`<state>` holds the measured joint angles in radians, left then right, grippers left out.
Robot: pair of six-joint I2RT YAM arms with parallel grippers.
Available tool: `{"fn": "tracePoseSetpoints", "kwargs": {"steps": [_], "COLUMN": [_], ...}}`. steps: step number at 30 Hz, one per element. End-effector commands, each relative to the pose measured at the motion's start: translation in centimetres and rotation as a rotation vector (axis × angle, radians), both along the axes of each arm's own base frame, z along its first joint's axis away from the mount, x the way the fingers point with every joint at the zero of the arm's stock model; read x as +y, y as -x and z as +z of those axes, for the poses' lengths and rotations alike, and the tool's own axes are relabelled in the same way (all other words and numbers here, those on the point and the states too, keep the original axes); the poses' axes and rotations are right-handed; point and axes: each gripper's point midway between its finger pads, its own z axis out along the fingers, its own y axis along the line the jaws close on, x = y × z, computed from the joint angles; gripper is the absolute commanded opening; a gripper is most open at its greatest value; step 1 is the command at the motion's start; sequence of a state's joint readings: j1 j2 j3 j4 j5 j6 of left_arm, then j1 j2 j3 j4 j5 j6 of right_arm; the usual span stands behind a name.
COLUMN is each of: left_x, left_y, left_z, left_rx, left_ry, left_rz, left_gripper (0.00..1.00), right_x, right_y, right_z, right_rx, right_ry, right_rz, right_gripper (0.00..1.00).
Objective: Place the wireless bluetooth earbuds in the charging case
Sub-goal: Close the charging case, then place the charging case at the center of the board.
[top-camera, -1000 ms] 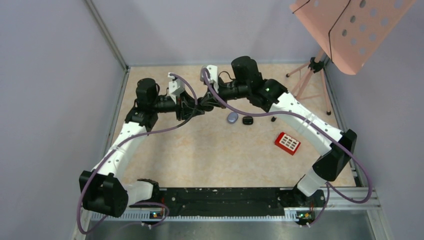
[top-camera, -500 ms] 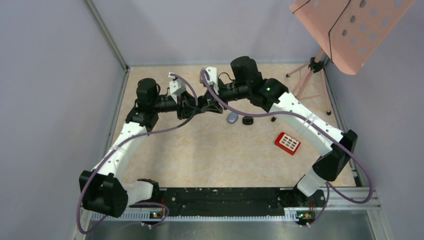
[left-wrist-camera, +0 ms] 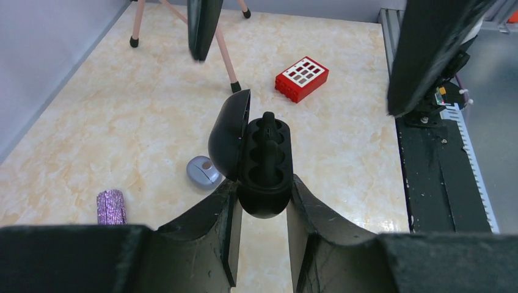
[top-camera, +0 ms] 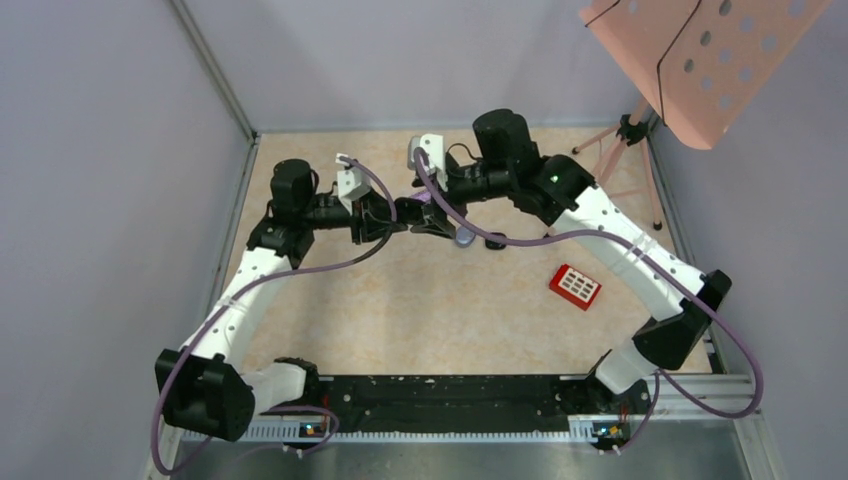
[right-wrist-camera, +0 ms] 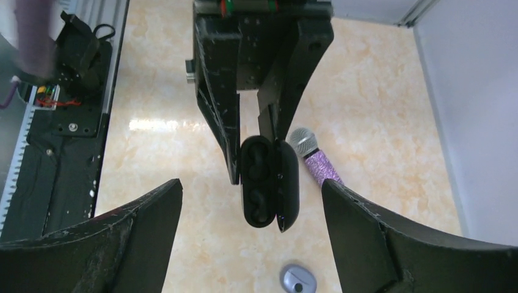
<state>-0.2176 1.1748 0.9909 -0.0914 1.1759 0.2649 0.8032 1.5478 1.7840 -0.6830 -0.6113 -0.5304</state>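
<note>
My left gripper (left-wrist-camera: 264, 186) is shut on the lower end of a glossy black charging case (left-wrist-camera: 264, 162), held above the table with its lid (left-wrist-camera: 229, 137) swung open to the left. Dark rounded earbuds (left-wrist-camera: 267, 131) appear to sit in its wells; black on black makes them hard to separate. In the right wrist view the same case (right-wrist-camera: 267, 181) hangs between the left fingers. My right gripper (right-wrist-camera: 250, 189) faces it, open wide with nothing between its fingers, and clear of the case. From above, the two grippers meet at the case (top-camera: 415, 213).
A small grey oval case (top-camera: 465, 238) and a black case (top-camera: 495, 241) lie on the table just right of the grippers. A purple glitter microphone (right-wrist-camera: 314, 157) lies behind. A red block (top-camera: 575, 286) sits to the right. A pink music stand (top-camera: 690, 60) stands at the back right.
My right gripper has gone from shut to wide open and drawn back slightly from the case. The left gripper keeps its hold on the case.
</note>
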Motion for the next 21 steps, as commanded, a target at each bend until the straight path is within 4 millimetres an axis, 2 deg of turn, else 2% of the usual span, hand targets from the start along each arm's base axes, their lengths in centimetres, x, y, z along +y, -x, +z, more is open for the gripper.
{"fn": "tracePoseSetpoints", "kwargs": {"steps": [1, 4, 7, 10, 11, 12, 15, 17, 18, 19, 21], "left_x": [0.0, -0.1, 0.1, 0.1, -0.1, -0.3, -0.5, -0.6, -0.6, -0.7, -0.9], "left_y": [1.5, 1.1, -1.9, -3.2, -3.2, -2.9, -2.3, -1.9, -1.7, -1.4, -0.8], "left_z": [1.6, 1.7, 2.5, 2.6, 2.4, 2.2, 1.0, -0.3, -1.2, -2.3, -5.6], "left_rx": [-0.105, -0.072, 0.044, 0.104, 0.116, 0.132, 0.18, 0.207, 0.236, 0.276, 0.374], "left_ry": [0.01, 0.014, 0.064, 0.101, 0.107, 0.111, 0.122, 0.11, 0.094, 0.073, 0.024], "left_rz": [-0.064, -0.049, 0.124, 0.181, 0.169, 0.142, 0.122, 0.11, 0.107, 0.094, 0.066], "left_gripper": [0.0, 0.0, 0.0, 0.0, 0.0, 0.0, 0.0, 0.0, 0.0, 0.0, 0.0], "right_x": [0.3, 0.7, 0.5, -1.7, -3.1, -4.8, -10.9, -14.7, -16.1, -17.1, -17.8], "right_y": [-0.7, -0.6, 0.1, -0.5, -0.9, -2.0, -4.7, -6.0, -6.1, -6.2, -5.8], "right_z": [-3.5, -4.2, -3.4, -1.4, -0.4, -0.2, -2.1, -4.7, -7.4, -8.9, -11.0], "right_rx": [0.028, 0.046, 0.045, -0.047, -0.088, -0.121, -0.117, -0.093, -0.057, -0.016, 0.108], "right_ry": [0.076, 0.083, 0.075, 0.072, 0.064, 0.075, 0.087, 0.084, 0.122, 0.14, 0.145], "right_rz": [0.0, 0.025, 0.039, -0.075, -0.154, -0.262, -0.499, -0.59, -0.608, -0.629, -0.631], "right_gripper": [0.84, 0.84, 0.84, 0.84, 0.85, 0.86, 0.86, 0.88, 0.89, 0.89, 0.88]}}
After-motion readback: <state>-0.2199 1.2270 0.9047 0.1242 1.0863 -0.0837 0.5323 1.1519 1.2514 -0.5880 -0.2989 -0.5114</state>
